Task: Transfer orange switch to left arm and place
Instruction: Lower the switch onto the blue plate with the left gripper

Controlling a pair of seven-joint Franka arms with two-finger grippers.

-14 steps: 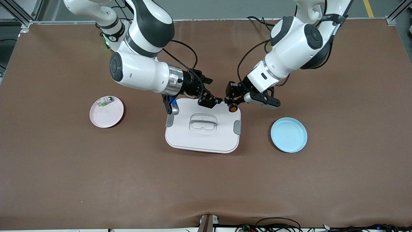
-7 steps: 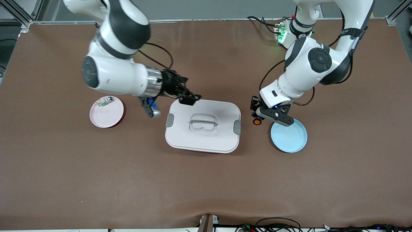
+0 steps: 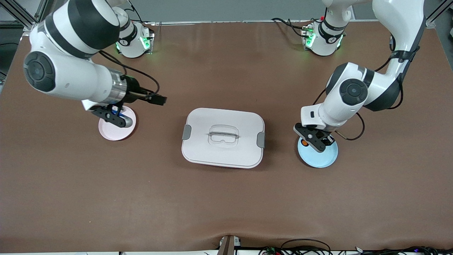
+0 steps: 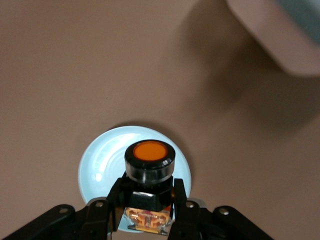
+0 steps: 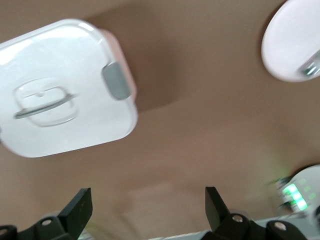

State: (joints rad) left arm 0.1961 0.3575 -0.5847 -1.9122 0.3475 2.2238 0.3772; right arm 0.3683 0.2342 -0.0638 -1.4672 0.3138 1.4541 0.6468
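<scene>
Robotics lab, aluminium frame (image 3: 21, 16), cables (image 3: 304, 244)

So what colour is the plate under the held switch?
Light blue plate, clearest in the left wrist view.

Even overhead light is bright. The white rounded-rectangular lidded box (image 5: 62, 90) looks sharp and evenly lit in the front view. Soft shadows fall on the brown table (image 3: 226, 198).

Orange switch (image 4: 149, 159) upright over blue plate (image 4: 100, 160)
</scene>
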